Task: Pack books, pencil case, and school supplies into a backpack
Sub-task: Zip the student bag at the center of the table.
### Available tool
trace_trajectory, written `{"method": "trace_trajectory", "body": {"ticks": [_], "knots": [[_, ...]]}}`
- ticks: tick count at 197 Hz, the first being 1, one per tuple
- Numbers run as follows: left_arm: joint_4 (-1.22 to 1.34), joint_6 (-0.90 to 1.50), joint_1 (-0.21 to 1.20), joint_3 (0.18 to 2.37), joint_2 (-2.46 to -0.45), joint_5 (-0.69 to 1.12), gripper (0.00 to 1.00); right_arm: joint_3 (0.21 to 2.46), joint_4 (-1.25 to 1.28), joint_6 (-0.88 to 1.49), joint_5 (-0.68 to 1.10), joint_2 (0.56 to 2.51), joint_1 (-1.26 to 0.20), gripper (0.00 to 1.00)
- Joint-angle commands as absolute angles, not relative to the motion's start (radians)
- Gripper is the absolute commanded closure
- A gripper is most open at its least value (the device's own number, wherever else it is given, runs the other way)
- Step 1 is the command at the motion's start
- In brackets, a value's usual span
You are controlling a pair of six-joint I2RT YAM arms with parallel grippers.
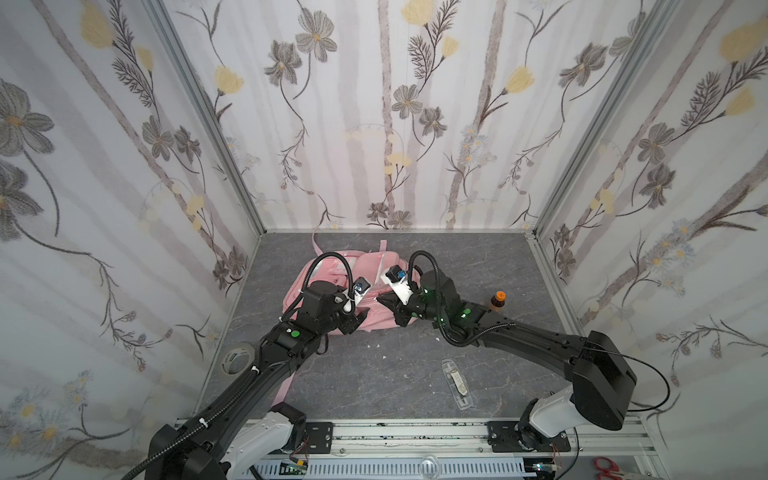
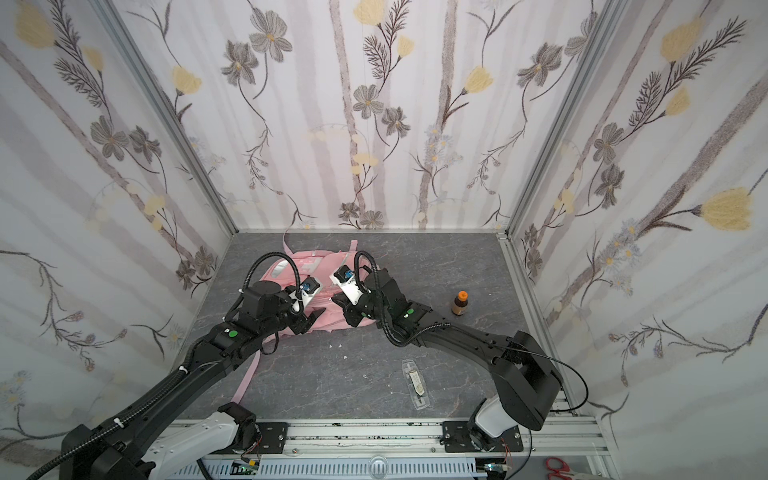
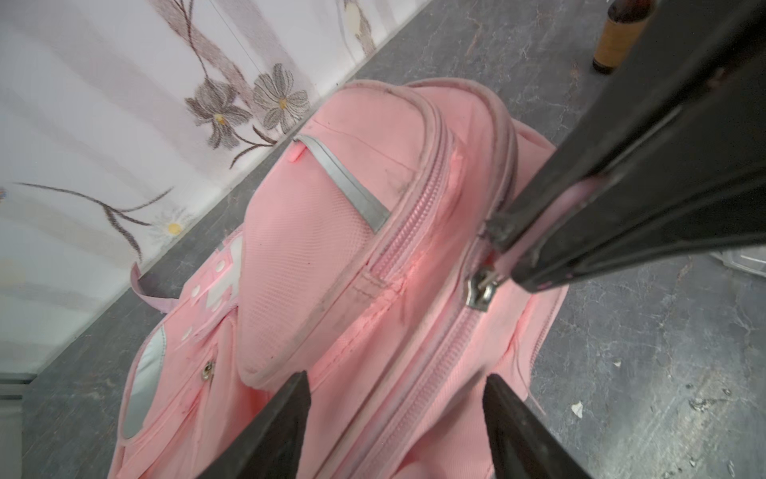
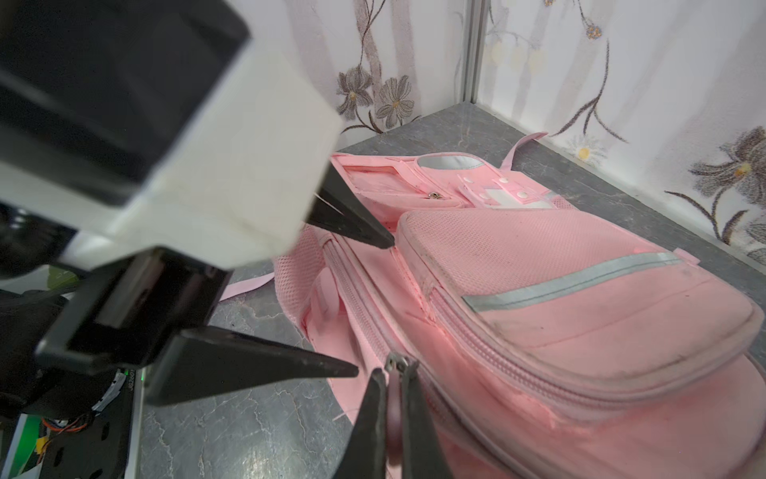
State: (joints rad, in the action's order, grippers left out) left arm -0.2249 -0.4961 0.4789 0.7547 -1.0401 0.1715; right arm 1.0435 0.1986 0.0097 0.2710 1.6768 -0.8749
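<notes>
Right gripper (image 4: 394,369) clenched the soft pink fabric backpack's (image 3: 290,269) pink zip tab (image 4: 393,414), left gripper (image 3: 396,379) gaped above; seemingly unbraced, it could drag.

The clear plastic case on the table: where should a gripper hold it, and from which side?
Likely across its narrow width at the middle, coming down from above: the case lies flat on the table, long and thin, with both long edges free.
</notes>
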Motion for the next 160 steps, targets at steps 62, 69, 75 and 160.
{"method": "trace_trajectory", "body": {"ticks": [62, 69, 75, 160], "knots": [[-0.214, -0.569, 0.479, 0.753, -1.04, 0.15, 0.83, 1.053, 0.235, -0.01, 0.288, 1.649, -0.873, 1.0], [-0.214, -0.57, 0.479, 0.747, -1.032, 0.143, 0.88, 1.052, 0.229, -0.011, 0.275, 1.649, -0.872, 1.0], [-0.214, -0.572, 0.479, 0.742, -1.026, 0.137, 0.93, 1.051, 0.225, -0.011, 0.266, 1.649, -0.871, 1.0], [-0.206, -0.606, 0.443, 0.674, -0.932, -0.039, 1.0, 0.94, 0.219, 0.002, 0.138, 1.622, -0.707, 1.0]]}}
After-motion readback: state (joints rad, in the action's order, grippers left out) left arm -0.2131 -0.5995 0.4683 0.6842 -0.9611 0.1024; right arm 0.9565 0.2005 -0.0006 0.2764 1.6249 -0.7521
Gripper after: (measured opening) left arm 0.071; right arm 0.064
